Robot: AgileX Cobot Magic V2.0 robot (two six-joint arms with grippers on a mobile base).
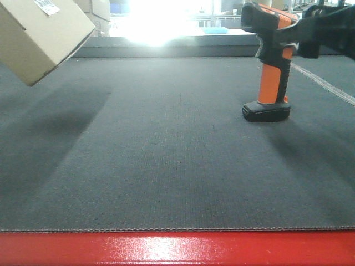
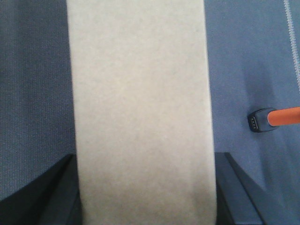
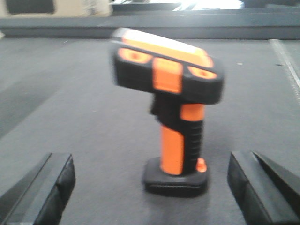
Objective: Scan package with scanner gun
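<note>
Dark grey mat (image 1: 166, 160) covers the whole table, with a red edge (image 1: 177, 249) close to me and a very bright light at the back.

My left gripper (image 2: 143, 187) is closed on the package (image 1: 39, 33). The box fills the gap between its two fingers (image 2: 42, 197) and touches both. It hangs in the air, off the mat, tipped on a slant. A small white label (image 1: 47, 6) shows on its top face, right at the edge of the front view.

My right gripper (image 3: 152, 185) is wide open and holds nothing. The scanner gun (image 1: 269, 66) stands upright on its flat foot just in front of that gripper. It is lined up with the gap, and neither finger touches it. The package is far off to the left of the right gripper.

I think I am at the step of picking up the scanner. Next I should push the right gripper forward until the orange shaft sits between the fingers. Then I should close gently so the scanner does not tip over. After that I need to lift it and point its head at the white label. The right wrist picture is blurry, so I would go slowly.
</note>
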